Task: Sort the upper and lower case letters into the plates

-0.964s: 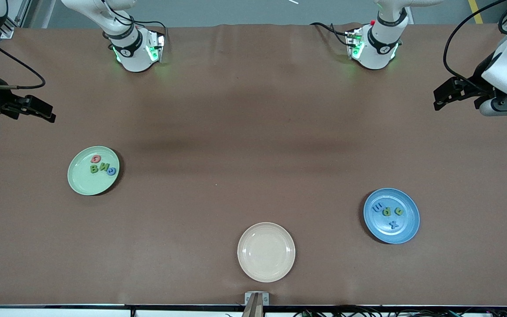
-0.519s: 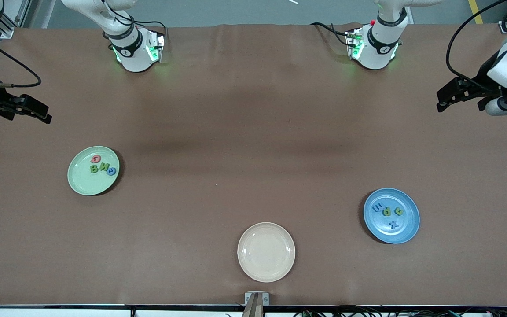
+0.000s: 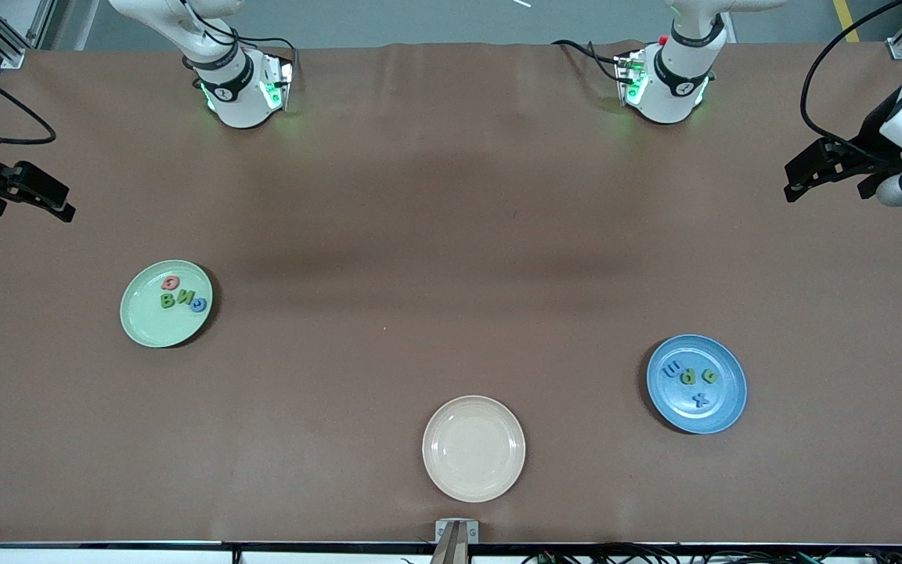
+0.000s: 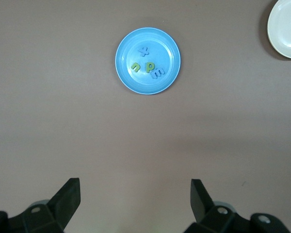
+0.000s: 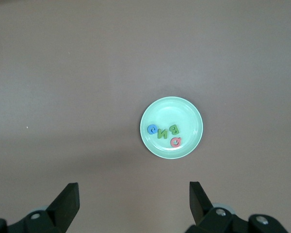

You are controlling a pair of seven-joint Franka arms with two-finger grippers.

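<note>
The sorting looks done. The left claw hangs high over bare table, fingers wide apart and holding nothing, and the blue plate out ahead of it holds four small letters, x, n, p and m. The right claw hangs the same way, wide apart and holding nothing, with the mint green plate ahead holding Q, B, N and G. The cream plate has nothing in it. I think both arms just need to rest.

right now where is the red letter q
The red Q lies in the mint green plate toward the right arm's end of the table, just farther from the front camera than the green B.
</note>
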